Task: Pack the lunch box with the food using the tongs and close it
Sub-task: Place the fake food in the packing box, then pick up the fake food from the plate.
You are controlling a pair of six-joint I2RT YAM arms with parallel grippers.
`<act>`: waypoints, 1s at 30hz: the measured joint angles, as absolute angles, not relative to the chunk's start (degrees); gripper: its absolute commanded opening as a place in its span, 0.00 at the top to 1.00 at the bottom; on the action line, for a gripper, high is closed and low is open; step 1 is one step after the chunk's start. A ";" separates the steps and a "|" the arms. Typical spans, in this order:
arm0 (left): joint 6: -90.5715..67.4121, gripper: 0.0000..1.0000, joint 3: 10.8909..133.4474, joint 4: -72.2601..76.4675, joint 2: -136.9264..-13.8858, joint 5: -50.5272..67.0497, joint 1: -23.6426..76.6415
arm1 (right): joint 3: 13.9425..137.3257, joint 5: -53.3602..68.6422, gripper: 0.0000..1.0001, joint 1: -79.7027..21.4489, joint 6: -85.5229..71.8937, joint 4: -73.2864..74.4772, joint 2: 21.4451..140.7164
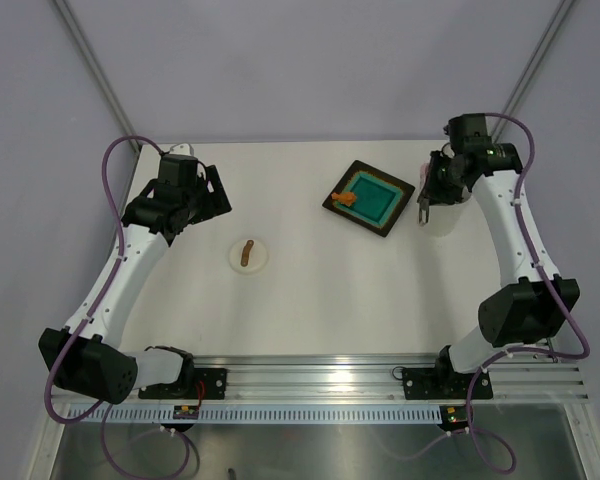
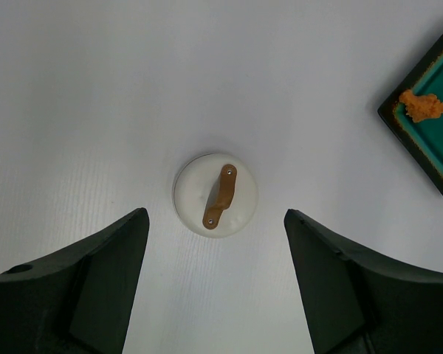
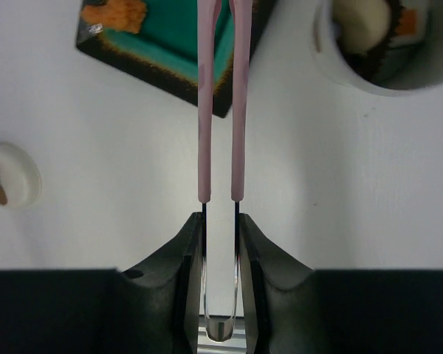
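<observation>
My right gripper [image 3: 221,217] is shut on the pink tongs [image 3: 240,110], whose two arms run close together up over the near corner of the black tray [image 3: 170,70]; their tips are out of view. One orange food piece [image 3: 118,13] lies at the tray's left corner. To the right of the tongs, the white lunch box [image 3: 332,63] stands open with a cream-white piece [image 3: 362,22] and an orange bit inside. Its round lid [image 2: 240,199] with the brown handle lies flat on the table. My left gripper [image 2: 215,218] hovers open above the lid, holding nothing.
The tray [image 1: 369,197] sits at the back right of the white table, the lid [image 1: 248,256] near the middle left. The right arm's wrist [image 1: 450,170] hangs over the tub's spot. Grey walls close off the far edge.
</observation>
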State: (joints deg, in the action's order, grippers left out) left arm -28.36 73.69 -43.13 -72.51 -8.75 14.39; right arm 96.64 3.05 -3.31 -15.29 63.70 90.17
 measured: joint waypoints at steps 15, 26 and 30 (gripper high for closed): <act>-28.38 0.22 73.71 -43.22 -73.14 -8.80 14.37 | 100.03 8.45 0.79 -17.10 -11.62 65.41 105.82; -28.49 0.22 73.71 -43.24 -73.23 -8.80 14.39 | 106.10 10.55 0.87 -19.22 -10.04 66.17 114.17; -28.51 0.22 73.71 -43.33 -73.23 -8.97 14.39 | 111.37 11.77 0.89 -20.97 -9.98 66.43 119.94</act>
State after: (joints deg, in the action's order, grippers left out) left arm -28.51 73.71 -43.33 -73.23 -8.97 14.39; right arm 111.37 11.77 -20.97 -9.98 66.43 119.94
